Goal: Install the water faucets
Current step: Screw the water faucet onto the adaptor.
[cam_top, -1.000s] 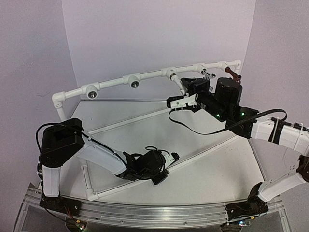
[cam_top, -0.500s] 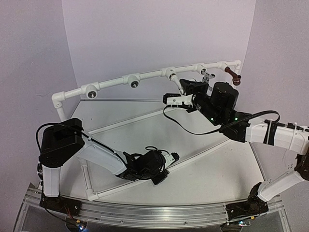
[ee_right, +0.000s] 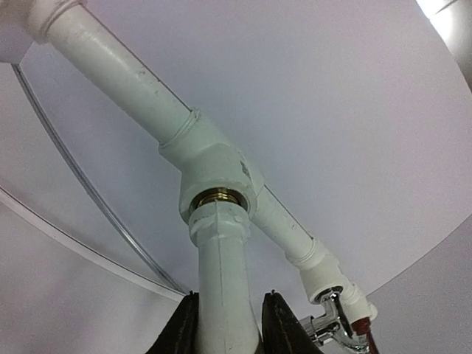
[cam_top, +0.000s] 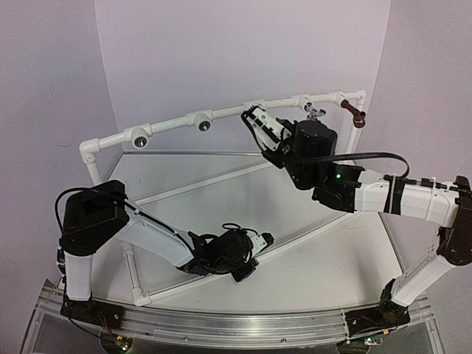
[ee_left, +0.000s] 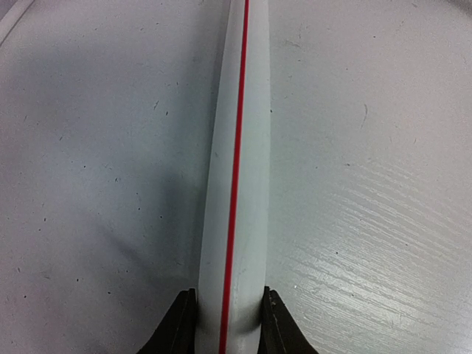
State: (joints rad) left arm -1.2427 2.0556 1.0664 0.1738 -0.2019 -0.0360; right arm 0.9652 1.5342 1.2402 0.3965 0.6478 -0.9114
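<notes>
While in tee [ee_right: 214, 158], faucet [ee_right: 219, 247] inside pincer [ee_right: 229, 296]

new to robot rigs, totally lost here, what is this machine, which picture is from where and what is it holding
Two robot arms stand on a table. The wide picture looks down from above and behind them; each close-up comes from a wrist camera. The left arm is low, its jaws shut on a red-striped white pipe lying on the table. The right arm reaches up to the pipe frame, its jaws gripping a white faucet at a tee socket. A silver faucet and a red-brown faucet sit farther along.
</notes>
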